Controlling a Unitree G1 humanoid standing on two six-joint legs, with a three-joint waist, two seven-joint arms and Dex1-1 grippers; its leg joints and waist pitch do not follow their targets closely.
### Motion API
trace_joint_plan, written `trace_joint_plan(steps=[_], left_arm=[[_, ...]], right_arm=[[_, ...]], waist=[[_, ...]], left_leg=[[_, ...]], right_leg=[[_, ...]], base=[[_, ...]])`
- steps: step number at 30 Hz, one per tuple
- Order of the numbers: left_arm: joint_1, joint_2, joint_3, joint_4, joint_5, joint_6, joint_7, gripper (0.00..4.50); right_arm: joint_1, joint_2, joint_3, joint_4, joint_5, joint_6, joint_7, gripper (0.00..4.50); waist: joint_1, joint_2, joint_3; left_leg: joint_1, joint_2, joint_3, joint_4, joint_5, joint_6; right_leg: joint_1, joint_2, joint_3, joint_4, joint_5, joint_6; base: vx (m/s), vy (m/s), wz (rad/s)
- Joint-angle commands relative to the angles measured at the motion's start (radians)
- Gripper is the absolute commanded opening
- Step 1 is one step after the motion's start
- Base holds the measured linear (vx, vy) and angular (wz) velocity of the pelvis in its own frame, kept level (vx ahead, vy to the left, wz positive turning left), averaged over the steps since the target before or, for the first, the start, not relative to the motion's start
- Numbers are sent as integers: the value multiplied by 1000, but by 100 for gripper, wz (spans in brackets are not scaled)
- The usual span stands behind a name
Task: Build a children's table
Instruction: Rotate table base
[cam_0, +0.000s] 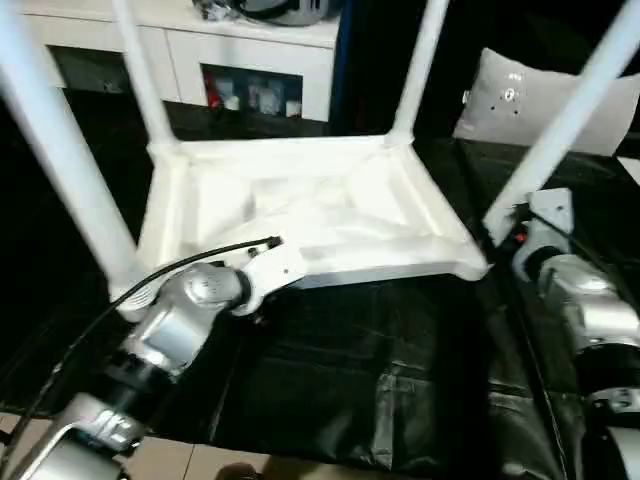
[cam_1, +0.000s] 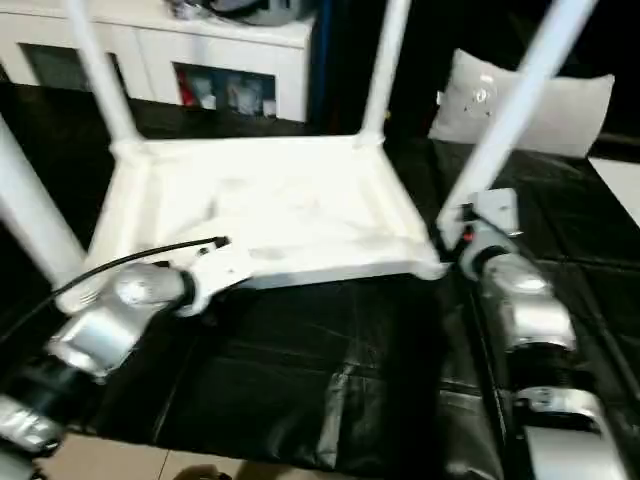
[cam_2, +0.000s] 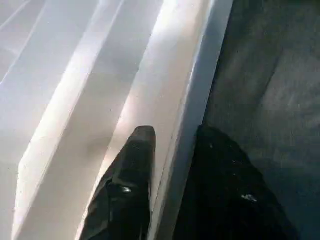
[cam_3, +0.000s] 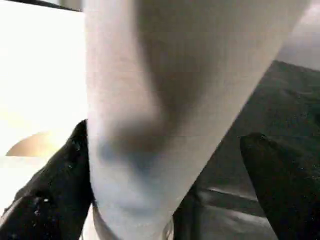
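Observation:
The children's table lies upside down on a black cloth, its white tabletop showing the ribbed underside. Legs stand up from its corners: near left, far left, far right and near right. My left gripper is at the tabletop's near rim. It is shut on that rim, with one finger inside and the other outside. My right gripper is open around the base of the near right leg. One finger touches the leg; the other stands apart.
A white cabinet with glass doors stands behind the table. A grey pillow leans at the back right. The black cloth covers the ground toward me, with light floor at its near edge.

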Motion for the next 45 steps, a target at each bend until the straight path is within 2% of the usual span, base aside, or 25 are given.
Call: trace_joint_plan(steps=[1, 5, 6, 8, 11, 12, 13, 14, 16, 17, 18, 19, 21, 22, 23, 25, 26, 27, 31, 32, 33, 40, 42, 43, 45], left_arm=[[-21, 42, 142, 60, 28, 13, 182, 137], [0, 18, 179, 74, 19, -8, 243, 137], [0, 18, 179, 74, 19, -8, 243, 137], [14, 9, 197, 70, 17, -19, 282, 137], [24, 8, 202, 75, 14, -50, 314, 137], [32, -1, 214, 83, -3, -118, 341, 137], [34, -9, 221, 80, -18, -144, 343, 137], [34, -14, 226, 78, -27, -159, 344, 137], [34, -26, 234, 54, -61, -185, 310, 137], [25, -26, 232, 37, -82, -201, 271, 137], [23, -26, 232, 34, -86, -202, 264, 137], [14, -22, 227, 22, -101, -212, 236, 137], [6, -18, 222, 14, -109, -224, 220, 175], [3, -16, 220, 9, -117, -228, 208, 184], [-2, -14, 218, 1, -130, -229, 193, 184], [-9, -20, 224, -33, -167, -241, 161, 190], [-8, -30, 237, -55, -180, -234, 145, 220], [-4, -33, 239, -64, -181, -230, 138, 220], [3, -37, 239, -71, -180, -225, 136, 230], [11, -36, 232, -75, -177, -220, 130, 260], [18, -35, 225, -79, -173, -218, 128, 264], [60, -49, 234, -137, -183, -146, 156, 315], [125, -80, 260, -216, -240, -108, 170, 339], [180, -104, 289, -282, -278, -73, 198, 347], [228, -121, 315, -340, -297, -44, 227, 351]], right_arm=[[31, -95, -102, 50, -46, 6, -107, 450], [73, -106, -127, 0, -45, 32, -143, 450], [73, -106, -127, 0, -45, 32, -143, 450], [107, -105, -138, -42, -41, 46, -170, 450], [142, -102, -150, -83, -30, 58, -193, 450], [178, -91, -164, -130, -21, 68, -210, 450], [192, -80, -172, -156, -12, 66, -212, 450], [200, -72, -176, -172, -6, 63, -213, 450], [214, -41, -174, -226, 27, 47, -179, 450], [219, -25, -153, -258, 37, 45, -150, 450], [219, -23, -149, -263, 38, 44, -146, 450], [219, -17, -133, -280, 41, 50, -138, 450], [218, -13, -126, -292, 47, 58, -137, 450], [217, -13, -123, -296, 51, 60, -132, 450], [216, -12, -119, -304, 53, 59, -125, 450], [208, -7, -119, -310, 47, 63, -123, 450], [209, -3, -121, -320, 38, 74, -123, 450], [212, -2, -120, -324, 36, 76, -117, 450], [218, 1, -115, -334, 37, 78, -111, 450], [223, 6, -112, -342, 39, 84, -109, 450], [227, 10, -108, -349, 38, 88, -110, 450], [251, 26, -68, -396, 40, 114, -70, 450], [279, 45, -18, -460, 61, 128, -6, 450], [298, 61, 20, -511, 77, 134, 33, 450], [311, 77, 47, -551, 94, 146, 58, 450]], waist=[[-1, -1, -83], [-4, -3, -78], [-6, -8, -77], [-6, -5, -76], [-5, -4, -76], [-5, -5, -74], [-2, 6, -76], [-3, 0, -77], [-6, 5, -77], [-15, -5, -75], [-19, -3, -75], [-36, -4, -72], [-54, -2, -70], [-54, -3, -68], [-51, 0, -67], [-43, 3, -64], [-42, -3, -64], [-36, -1, -64], [-25, 1, -68], [-23, 1, -70], [-23, 1, -70], [-26, 3, -67], [-30, 8, -67], [-32, 6, -65], [-34, 10, -66]], left_leg=[[6, 20, 0, -47, -18, 53], [7, 26, -2, -53, -83, 46], [7, 26, -1, -53, -87, 44], [10, 28, -2, -54, -103, 38], [10, 29, -4, -56, -106, 35], [8, 27, -4, -56, -106, 35], [10, 28, -5, -55, -115, 31], [10, 29, -5, -56, -114, 31], [8, 27, -5, -56, -114, 20], [-4, 20, -7, -57, -112, 15], [-4, 19, -8, -59, -118, 15], [-8, 16, -8, -59, -137, 15], [-5, 15, -7, -56, -159, 25], [0, 16, -6, -56, -171, 28], [9, 19, -4, -55, -186, 32], [17, 28, -5, -59, -206, 28], [15, 29, -6, -61, -213, 23], [20, 30, -4, -61, -208, 20], [16, 28, -4, -61, -189, 16], [13, 27, -5, -61, -173, 15], [13, 27, -5, -60, -169, 15], [10, 28, -7, -63, -194, 10], [6, 32, -10, -63, -203, 10], [2, 32, -9, -64, -204, 14], [5, 32, -10, -65, -229, 25]], right_leg=[[73, -68, 47, -42, 58, -221], [75, -72, 45, -54, -55, -195], [75, -72, 45, -57, -70, -188], [71, -74, 45, -61, -113, -174], [72, -74, 45, -61, -124, -162], [72, -72, 45, -64, -127, -153], [70, -74, 47, -63, -123, -149], [71, -72, 46, -64, -113, -149], [72, -72, 46, -62, -102, -150], [83, -70, 43, -61, -110, -136], [84, -71, 40, -65, -128, -127], [83, -71, 37, -71, -181, -109], [76, -70, 35, -85, -273, -90], [69, -69, 35, -90, -301, -87], [62, -71, 37, -94, -328, -91], [54, -69, 38, -92, -324, -112], [58, -70, 38, -86, -317, -119], [55, -70, 40, -84, -297, -127], [60, -71, 43, -77, -254, -123], [63, -72, 44, -74, -233, -124], [63, -71, 44, -73, -222, -125], [65, -75, 44, -79, -264, -116], [68, -79, 44, -77, -262, -125], [68, -77, 43, -80, -263, -127], [62, -76, 42, -88, -309, -122]], base=[[0, 0, 0], [0, 0, 0], [0, 0, 0], [0, 0, 0], [0, 0, 0], [0, 0, 0], [0, 0, 0], [0, 0, 0], [0, 0, 0], [0, 0, 0], [0, 0, 0], [0, 0, 0], [0, 0, 0], [0, 0, 0], [0, 0, 0], [0, 0, 0], [0, 0, 0], [0, 0, 0], [0, 0, 0], [0, 0, 0], [0, 0, 0], [0, 0, 0], [0, 0, 0], [0, 0, 0], [0, 0, 0]])
